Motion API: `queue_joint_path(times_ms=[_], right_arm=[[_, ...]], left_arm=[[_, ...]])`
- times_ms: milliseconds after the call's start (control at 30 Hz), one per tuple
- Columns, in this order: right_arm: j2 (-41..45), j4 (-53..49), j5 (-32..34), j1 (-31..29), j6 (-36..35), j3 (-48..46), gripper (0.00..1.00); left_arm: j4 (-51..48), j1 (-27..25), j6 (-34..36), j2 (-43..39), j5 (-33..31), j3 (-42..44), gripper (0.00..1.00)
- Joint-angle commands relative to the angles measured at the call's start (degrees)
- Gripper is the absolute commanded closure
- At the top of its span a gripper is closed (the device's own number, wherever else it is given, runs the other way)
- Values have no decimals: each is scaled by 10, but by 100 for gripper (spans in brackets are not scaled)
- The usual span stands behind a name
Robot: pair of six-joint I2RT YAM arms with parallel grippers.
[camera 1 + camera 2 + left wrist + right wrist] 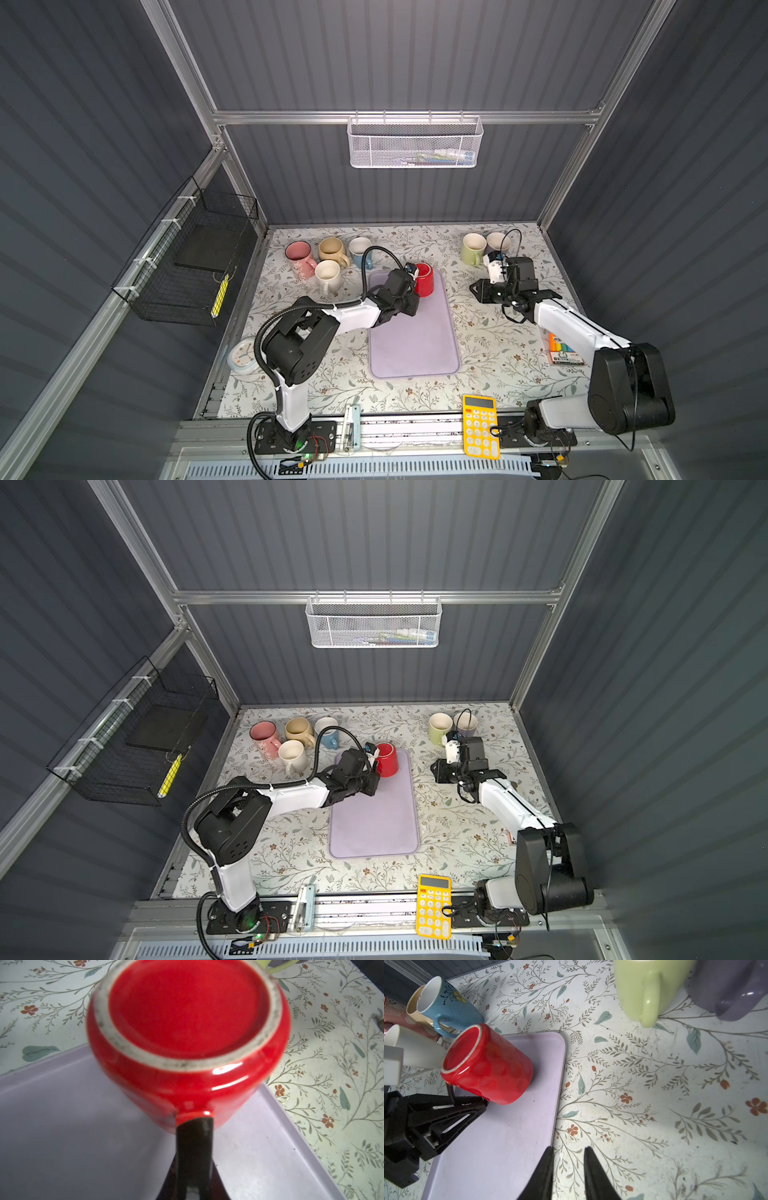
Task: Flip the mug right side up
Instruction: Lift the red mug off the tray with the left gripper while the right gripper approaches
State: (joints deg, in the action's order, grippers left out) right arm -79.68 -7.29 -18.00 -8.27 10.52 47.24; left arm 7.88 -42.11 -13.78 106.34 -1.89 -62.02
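The table (pixel 478 332) carries a purple tray (pixel 415 345) at its centre. The red mug (pixel 424 280) stands mouth down, base up, on the tray's far end. The left gripper (pixel 195 1126) is pinched on the mug's handle. The right gripper (pixel 568 1153) hangs right of the tray, jaws slightly parted and empty. Treat the grasp as made and the flip as not yet done. Next, lift the mug clear, then roll the wrist half a turn.
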Motion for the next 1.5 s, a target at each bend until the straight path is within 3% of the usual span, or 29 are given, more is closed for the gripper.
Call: queue_joint_path(times_ms=[0,233,700,967,1467], right_arm=[[16,-11,0,2,6,3,72],[20,-7,-6,2,14,2,72],[58,57,-91,2,35,-31,72],[83,144,-165,2,63,-70,70],[97,383,-303,-16,170,-135,49]], left_arm=[[59,7,2,-49,20,7,100],[71,23,8,-101,64,26,100],[136,70,-27,-192,195,73,100],[178,89,-51,-218,264,93,100],[242,107,-95,-228,334,104,100]])
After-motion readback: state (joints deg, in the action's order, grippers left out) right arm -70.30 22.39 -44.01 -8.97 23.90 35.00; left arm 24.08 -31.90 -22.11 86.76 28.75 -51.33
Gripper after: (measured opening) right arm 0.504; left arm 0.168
